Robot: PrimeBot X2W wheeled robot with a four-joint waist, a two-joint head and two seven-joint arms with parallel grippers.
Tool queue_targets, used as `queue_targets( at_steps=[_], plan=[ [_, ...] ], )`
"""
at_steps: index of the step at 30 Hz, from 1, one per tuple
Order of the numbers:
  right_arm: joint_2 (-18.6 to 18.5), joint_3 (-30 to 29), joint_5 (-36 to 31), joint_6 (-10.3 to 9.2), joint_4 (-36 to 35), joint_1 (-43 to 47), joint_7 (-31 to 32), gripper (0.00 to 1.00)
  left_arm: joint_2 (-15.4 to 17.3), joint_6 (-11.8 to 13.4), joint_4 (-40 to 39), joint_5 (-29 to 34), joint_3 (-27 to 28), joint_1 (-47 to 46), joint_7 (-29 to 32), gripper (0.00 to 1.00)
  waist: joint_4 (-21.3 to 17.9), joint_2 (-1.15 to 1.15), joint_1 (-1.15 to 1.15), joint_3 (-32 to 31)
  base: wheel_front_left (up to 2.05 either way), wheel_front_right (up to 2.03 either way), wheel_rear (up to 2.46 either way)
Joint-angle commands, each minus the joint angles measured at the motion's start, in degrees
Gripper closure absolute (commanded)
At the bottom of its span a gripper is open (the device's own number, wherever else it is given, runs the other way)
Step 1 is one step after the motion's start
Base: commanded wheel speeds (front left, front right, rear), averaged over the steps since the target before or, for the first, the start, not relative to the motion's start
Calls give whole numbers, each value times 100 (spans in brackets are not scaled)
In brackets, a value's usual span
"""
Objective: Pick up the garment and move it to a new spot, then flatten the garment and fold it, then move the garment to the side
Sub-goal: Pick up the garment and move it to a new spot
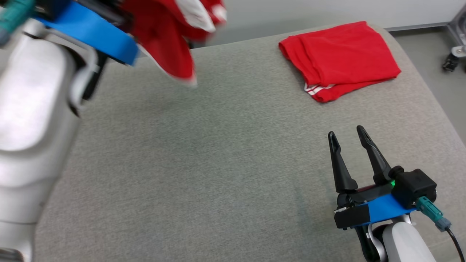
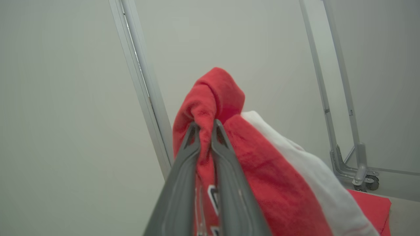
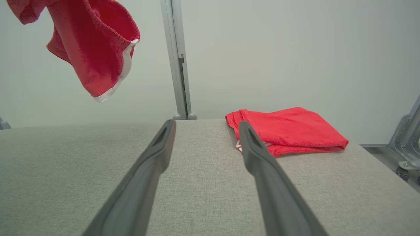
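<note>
Red garment (image 1: pixel 164 47) hangs bunched in my closed left jaws, up off the desk (image 1: pixel 182 163), well left of the folded red pile (image 1: pixel 338 58); right jaws gape empty. Placing, flattening, folding remain, I judge.

Garment (image 3: pixel 88 49), above tabletop (image 1: pixel 200 163): red fleecy cloth, white trim. Folded garment (image 1: pixel 340 60) on tabletop: same matt red cloth. Tabletop: grey woven fabric, matt. Right end effector (image 1: pixel 346 131): dark matt plastic.
</note>
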Motion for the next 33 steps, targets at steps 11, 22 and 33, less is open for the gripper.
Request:
queue_targets(
  at_steps=[11,22,33],
  plan=[
    [-1,31,204,1,-103,-38,-30,0,-565,145,270,-213,-607,1599,-158,100,-211,1,1,-54,0,0,0],
    [-1,-82,105,1,-5,157,-31,0,-866,262,891,-531,-723,3344,-407,100,117,1,1,-258,0,0,0],
    [-3,-189,18,1,100,330,-29,0,-986,340,465,-298,-211,4337,-437,0,529,1,1,-470,0,0,0]
  ],
)
